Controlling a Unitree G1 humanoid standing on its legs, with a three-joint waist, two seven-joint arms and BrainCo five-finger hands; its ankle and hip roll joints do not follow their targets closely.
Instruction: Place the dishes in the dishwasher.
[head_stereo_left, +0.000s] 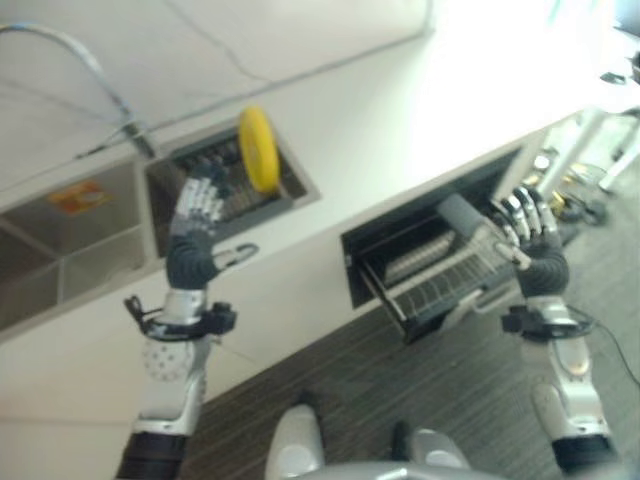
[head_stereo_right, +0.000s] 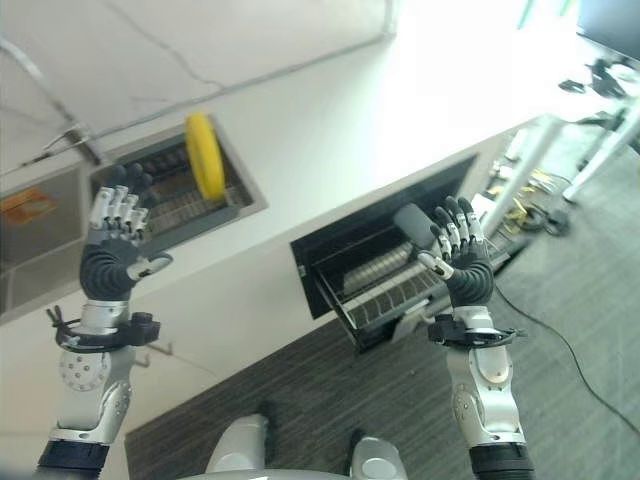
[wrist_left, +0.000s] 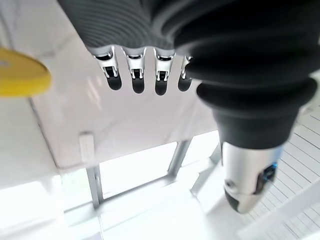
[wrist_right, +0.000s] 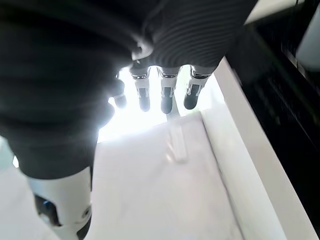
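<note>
A counter (head_stereo_left: 400, 120) runs across the scene, with the floor (head_stereo_left: 420, 390) before it. Set into the counter at the left is a sink (head_stereo_left: 70, 250), and a tap (head_stereo_left: 90, 70) rises behind it. Just right of the sink is a sunken rack (head_stereo_left: 225, 185), and a plate (head_stereo_left: 258, 148) stands on edge in it. Right of that, in the counter's front, is the dishwasher (head_stereo_left: 430, 250), its rack (head_stereo_left: 450, 280) pulled out over the floor. The left hand (head_stereo_left: 195, 215) is raised before the sunken rack, just left of the plate, apart from it. The right hand (head_stereo_left: 530, 225) is raised at the right end of the dishwasher rack. Table legs (head_stereo_right: 530, 160) stand on the floor at the far right.
</note>
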